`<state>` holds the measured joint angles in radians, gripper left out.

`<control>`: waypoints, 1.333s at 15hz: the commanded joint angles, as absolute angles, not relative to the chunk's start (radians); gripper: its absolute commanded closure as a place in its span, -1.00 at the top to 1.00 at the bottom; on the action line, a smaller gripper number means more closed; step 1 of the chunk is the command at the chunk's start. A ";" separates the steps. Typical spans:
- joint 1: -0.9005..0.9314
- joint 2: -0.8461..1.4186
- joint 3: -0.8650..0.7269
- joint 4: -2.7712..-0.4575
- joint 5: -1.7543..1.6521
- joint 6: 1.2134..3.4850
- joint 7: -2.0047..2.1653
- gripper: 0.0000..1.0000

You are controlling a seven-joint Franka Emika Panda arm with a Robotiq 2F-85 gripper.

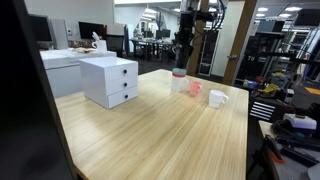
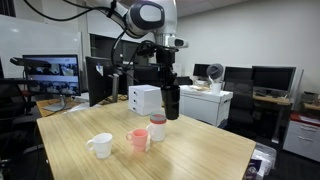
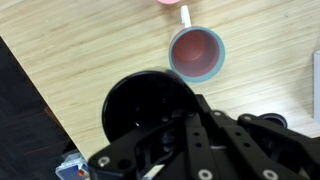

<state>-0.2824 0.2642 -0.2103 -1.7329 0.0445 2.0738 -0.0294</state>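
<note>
Gripper (image 2: 166, 89) seemingly just above cup (image 2: 157, 129).

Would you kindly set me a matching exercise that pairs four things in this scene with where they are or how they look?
Things:
1. white mug
2. pink mug
3. drawer unit
4. black cylinder

Descriptions:
A. held in the air by the gripper
B. between the other mug and the red-topped cup
C. white box, standing apart from the cups
D. at the end of the row, farthest from the red-topped cup

Pairs: 1-D, 2-B, 3-C, 4-A.
</note>
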 commanded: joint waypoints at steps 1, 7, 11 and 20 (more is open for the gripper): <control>-0.278 0.173 -0.188 -1.761 0.087 2.070 -0.116 -0.89; -0.251 0.077 -0.152 -1.798 0.178 2.065 -0.271 -0.89; -0.227 0.021 -0.136 -1.900 0.260 2.032 -0.435 -0.90; -0.181 -0.030 -0.144 -2.153 0.154 2.095 -0.608 -0.90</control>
